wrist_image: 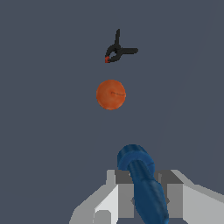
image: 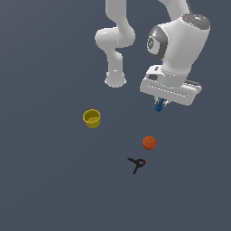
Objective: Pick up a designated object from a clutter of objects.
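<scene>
My gripper is shut on the small dark-blue elongated item, holding it off the floor. In the wrist view the blue item stands between my two grey fingers, its rounded end sticking out past them. The orange-red ball lies on the floor below the gripper in the exterior view, and shows in the wrist view too. The black clamp-like tool with a red spot lies just beyond the ball; it also shows in the wrist view.
A yellow cup stands upright on the dark floor toward the exterior view's left. The white arm base stands behind it.
</scene>
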Available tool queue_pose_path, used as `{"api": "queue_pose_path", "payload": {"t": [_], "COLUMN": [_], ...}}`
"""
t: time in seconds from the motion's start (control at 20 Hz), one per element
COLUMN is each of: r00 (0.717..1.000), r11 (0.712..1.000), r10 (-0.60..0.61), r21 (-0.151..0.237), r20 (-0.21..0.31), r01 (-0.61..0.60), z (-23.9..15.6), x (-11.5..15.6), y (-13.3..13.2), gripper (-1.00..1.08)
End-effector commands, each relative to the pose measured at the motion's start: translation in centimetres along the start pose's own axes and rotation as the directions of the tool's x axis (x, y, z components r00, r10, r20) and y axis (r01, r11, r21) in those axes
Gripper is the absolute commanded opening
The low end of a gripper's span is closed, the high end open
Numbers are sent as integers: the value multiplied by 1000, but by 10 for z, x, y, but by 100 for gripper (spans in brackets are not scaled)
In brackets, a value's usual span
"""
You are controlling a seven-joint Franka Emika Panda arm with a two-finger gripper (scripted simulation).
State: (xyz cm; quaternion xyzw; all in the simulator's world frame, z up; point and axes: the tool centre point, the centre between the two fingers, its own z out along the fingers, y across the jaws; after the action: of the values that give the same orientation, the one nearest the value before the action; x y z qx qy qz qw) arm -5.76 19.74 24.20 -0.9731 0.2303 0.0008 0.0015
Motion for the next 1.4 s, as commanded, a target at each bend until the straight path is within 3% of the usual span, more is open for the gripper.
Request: {"api": "queue_pose_path", "payload": {"t": [0.0, 0.8, 1.35], "r00": [1000, 1000, 1000], "r11": [1000, 1000, 1000], "r10": [0, 2, 3], "r21": [0, -2, -2], "r20": [1, -2, -2], "r01": [0, -2, -3], "z": [-23, -144, -185], "x": [5, 37, 49], "y": [-8, -56, -74], "gripper": [-100, -100, -100]}}
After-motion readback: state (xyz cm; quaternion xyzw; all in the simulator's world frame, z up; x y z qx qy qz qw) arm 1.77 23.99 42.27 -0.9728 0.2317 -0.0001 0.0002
